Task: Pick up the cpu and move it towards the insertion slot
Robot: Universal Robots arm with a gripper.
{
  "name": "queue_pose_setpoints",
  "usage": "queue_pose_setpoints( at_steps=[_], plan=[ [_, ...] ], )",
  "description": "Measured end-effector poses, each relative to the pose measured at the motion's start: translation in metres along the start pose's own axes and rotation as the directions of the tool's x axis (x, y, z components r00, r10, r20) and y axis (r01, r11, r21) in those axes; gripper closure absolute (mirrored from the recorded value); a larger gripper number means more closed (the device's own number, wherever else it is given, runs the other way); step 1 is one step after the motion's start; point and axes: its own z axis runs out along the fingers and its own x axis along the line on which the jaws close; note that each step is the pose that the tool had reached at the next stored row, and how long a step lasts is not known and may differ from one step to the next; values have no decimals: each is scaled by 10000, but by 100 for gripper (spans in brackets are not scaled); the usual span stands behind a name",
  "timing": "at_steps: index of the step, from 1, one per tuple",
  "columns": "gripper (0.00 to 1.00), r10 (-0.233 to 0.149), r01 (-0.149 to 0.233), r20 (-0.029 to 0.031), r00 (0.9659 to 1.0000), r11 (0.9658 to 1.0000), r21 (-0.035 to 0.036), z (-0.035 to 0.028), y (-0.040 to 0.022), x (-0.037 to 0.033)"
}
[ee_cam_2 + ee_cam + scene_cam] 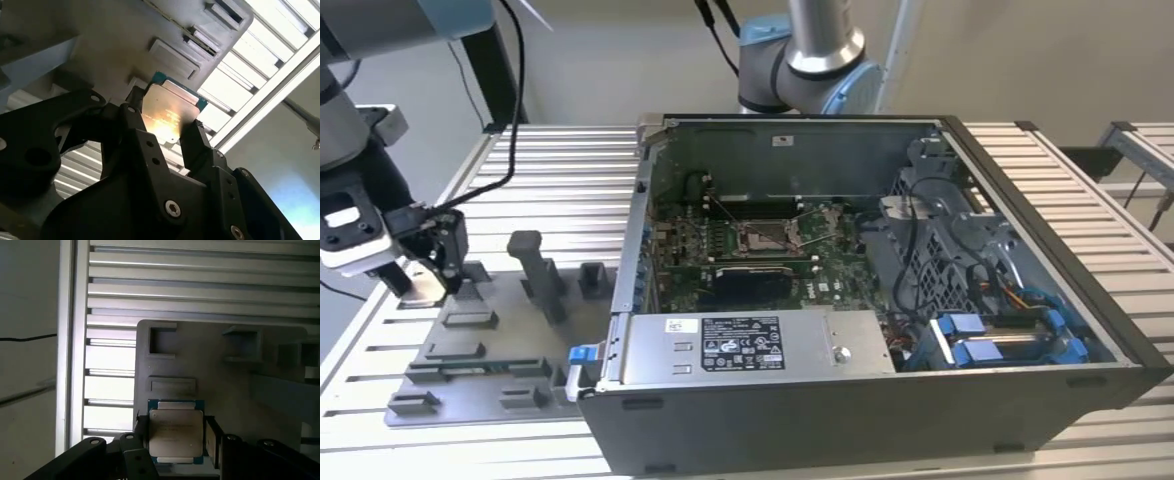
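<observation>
- Right now I have the gripper [177, 436] clamped on the cpu [176, 426] by two opposite edges, leaving its pale face clear.
- I hold it over the grey tray [480, 372], well apart from the insertion slot [765, 237].

- Showed a slatted metal table [547, 170] with pale ribs running across the exterior view.
- Carried an open dark grey computer case [881, 400], lying on its side toward the exterior view's right.
- Held inside that case a green circuit board [670, 250], a silver power supply [747, 345] with a white label along the near wall, and blue plastic brackets [1001, 345] at the exterior view's right.
- Had a grey plastic tray [480, 350] with raised blocks and upright posts just beside the case, at the exterior view's left.
- Trailed a black cable [516, 70] above the table behind the tray.
- Showed rectangular recesses in the tray, with bright table ribs beyond it, in both wrist views.
</observation>
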Motion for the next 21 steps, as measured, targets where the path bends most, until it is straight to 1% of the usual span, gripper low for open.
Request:
queue_pose_setpoints(
  at_steps=[3,8,21],
  plan=[
    [100,1,-1,-1,10000,10000,0,-131,5,-1],
    [100,0,0,0,10000,10000,0,-311,11,-4],
    [100,0,0,0,10000,10000,0,-819,30,-10]
  ],
)
